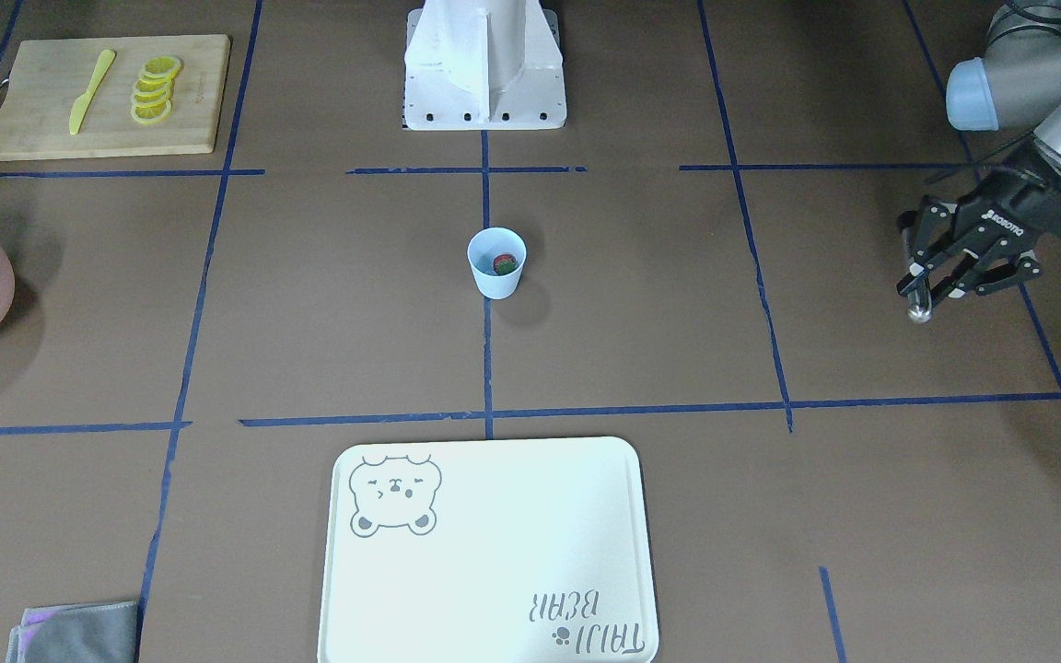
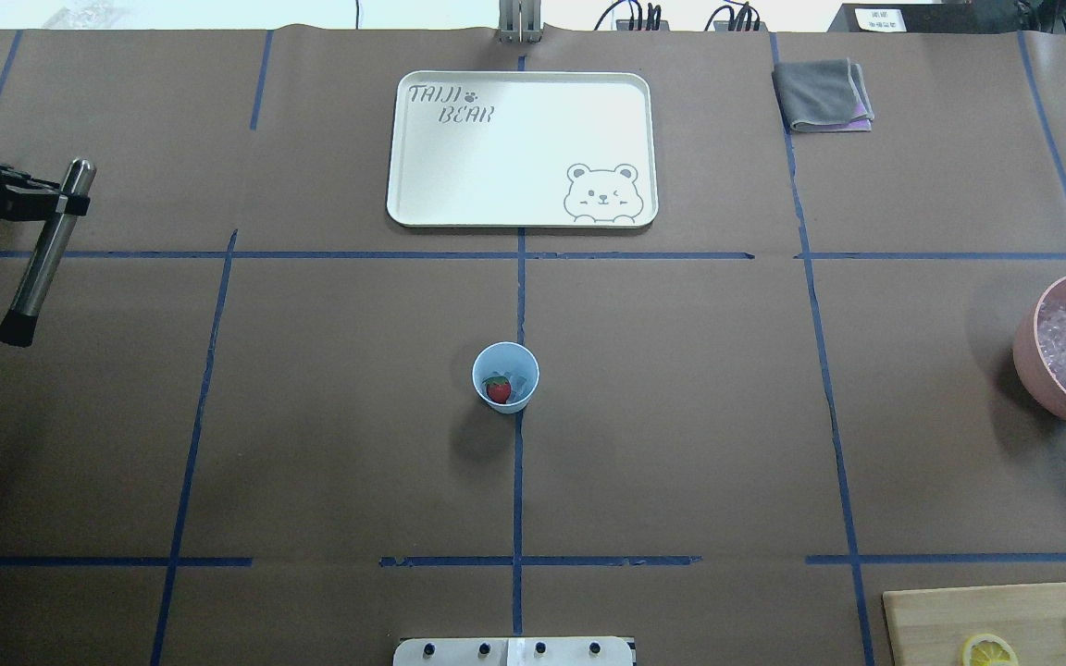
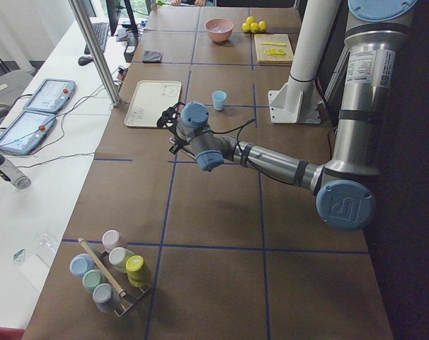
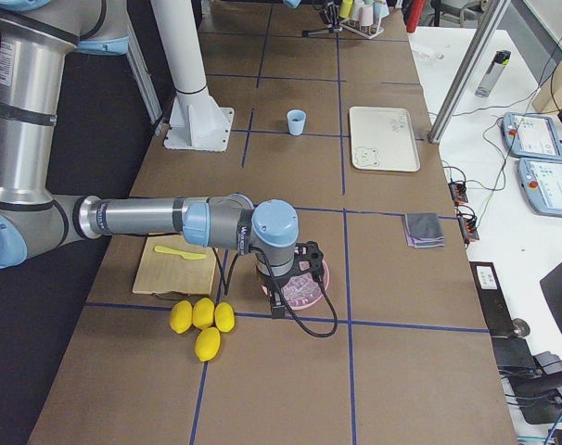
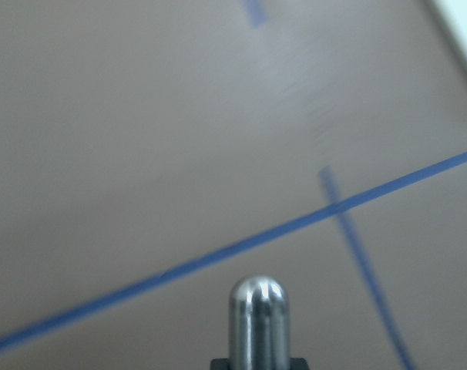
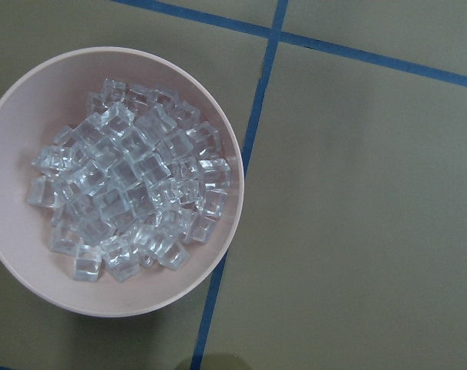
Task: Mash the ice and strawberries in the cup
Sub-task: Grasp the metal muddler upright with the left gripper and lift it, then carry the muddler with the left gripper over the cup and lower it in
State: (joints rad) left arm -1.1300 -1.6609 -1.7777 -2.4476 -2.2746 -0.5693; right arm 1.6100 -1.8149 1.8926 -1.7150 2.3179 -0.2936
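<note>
one cup [image 2: 505, 376], one strawberry [image 2: 498, 390], one tray [image 2: 521, 148], one bowl [image 2: 1028, 356], four lemons [image 4: 203, 312]

White bear tray [image 2: 514, 157], grey cloth [image 2: 820, 94], pink bowl [image 2: 1028, 356], wooden cutting board [image 1: 33, 101]

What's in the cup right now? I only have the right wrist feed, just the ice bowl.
Observer: One strawberry and one ice cube lie in the cup.
Operator: Left arm doing anything?
Observer: The left gripper is shut on a metal rod, far off to the cup's left, not over it.
Operator: Cup upright?
Observer: Yes, upright on the centre blue tape line.
</note>
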